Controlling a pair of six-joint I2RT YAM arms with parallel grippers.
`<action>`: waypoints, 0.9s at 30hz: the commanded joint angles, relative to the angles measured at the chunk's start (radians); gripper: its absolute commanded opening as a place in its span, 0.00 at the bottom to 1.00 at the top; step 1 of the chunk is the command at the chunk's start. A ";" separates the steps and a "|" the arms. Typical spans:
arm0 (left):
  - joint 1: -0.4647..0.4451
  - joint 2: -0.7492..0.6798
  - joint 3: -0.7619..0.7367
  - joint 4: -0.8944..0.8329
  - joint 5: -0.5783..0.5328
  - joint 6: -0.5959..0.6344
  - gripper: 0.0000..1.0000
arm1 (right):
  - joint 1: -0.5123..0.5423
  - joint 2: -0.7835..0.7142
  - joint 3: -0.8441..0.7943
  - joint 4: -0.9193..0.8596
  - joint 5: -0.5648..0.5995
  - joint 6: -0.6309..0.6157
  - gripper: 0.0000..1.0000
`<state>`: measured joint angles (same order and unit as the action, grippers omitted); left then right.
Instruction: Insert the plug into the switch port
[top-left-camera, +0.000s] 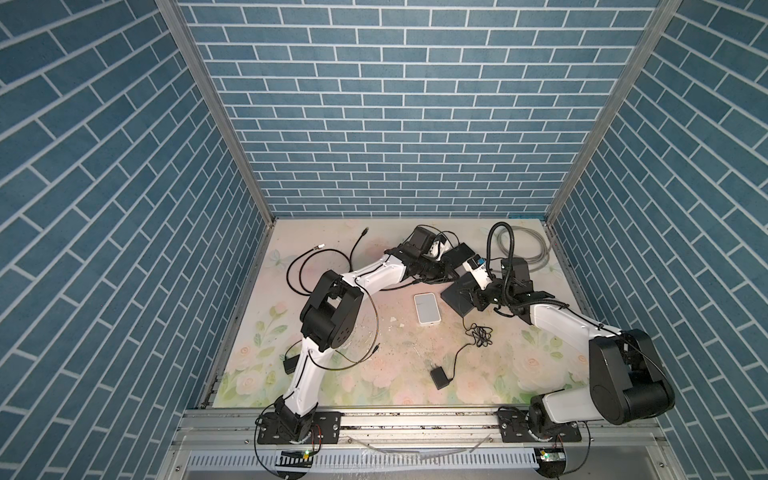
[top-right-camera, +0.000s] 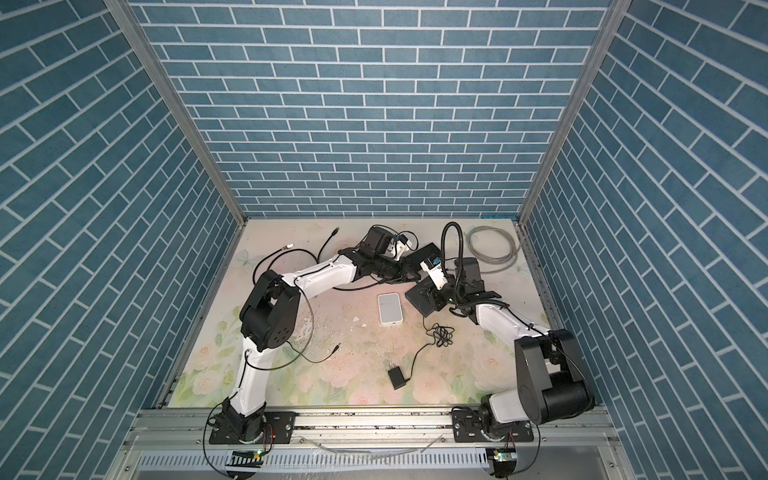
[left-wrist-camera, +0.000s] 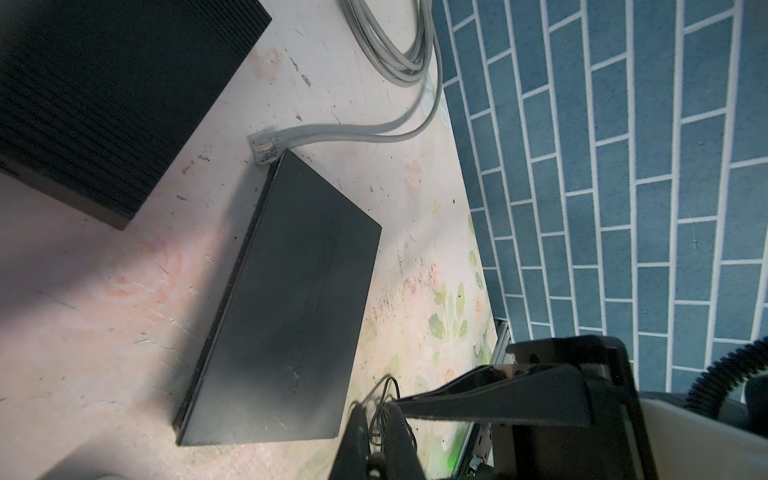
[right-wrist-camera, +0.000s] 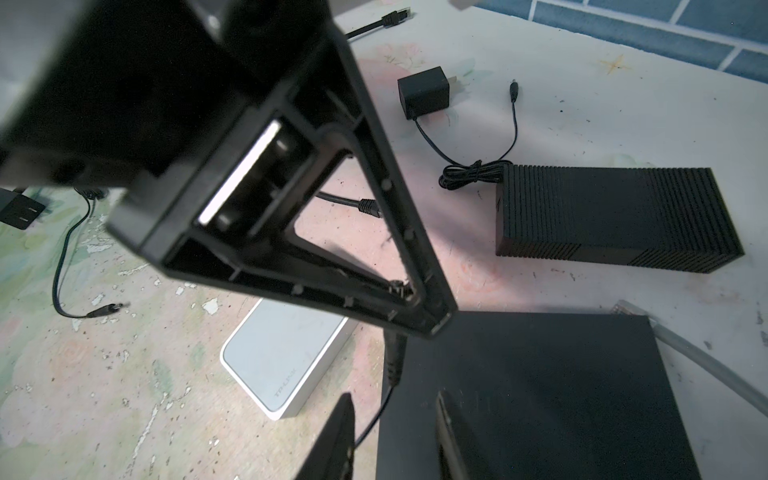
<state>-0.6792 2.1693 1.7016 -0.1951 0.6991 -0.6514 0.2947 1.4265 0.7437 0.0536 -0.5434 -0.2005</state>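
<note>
Left gripper (right-wrist-camera: 411, 293) is pinched tight on the black plug (right-wrist-camera: 395, 353), whose ribbed collar sticks out beyond its tip, right at the edge of the flat black switch (right-wrist-camera: 540, 395) that faces the white box (right-wrist-camera: 286, 365). From my feeds I can't tell whether the plug sits in a port or is only pressed against that edge. Its thin lead (right-wrist-camera: 370, 424) runs off from the collar. Right gripper (right-wrist-camera: 394, 395) hangs over that same edge with its 2 fingers (right-wrist-camera: 336, 436) apart, gripping nothing that I can see. Farther right, a grey cable (left-wrist-camera: 353, 132) ends in a clear connector (left-wrist-camera: 264, 147) touching the switch's far corner.
</note>
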 joint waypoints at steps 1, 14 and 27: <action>-0.006 -0.033 0.026 -0.023 -0.002 0.023 0.04 | 0.006 0.021 0.046 0.020 0.014 0.019 0.34; -0.011 -0.034 0.034 -0.029 0.004 0.019 0.04 | 0.018 0.075 0.081 0.044 -0.026 0.010 0.28; -0.011 -0.026 0.035 -0.012 0.019 -0.002 0.04 | 0.020 0.074 0.077 0.054 -0.012 0.013 0.03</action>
<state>-0.6846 2.1693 1.7153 -0.2115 0.6949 -0.6510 0.3099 1.5051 0.7944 0.0914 -0.5552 -0.1875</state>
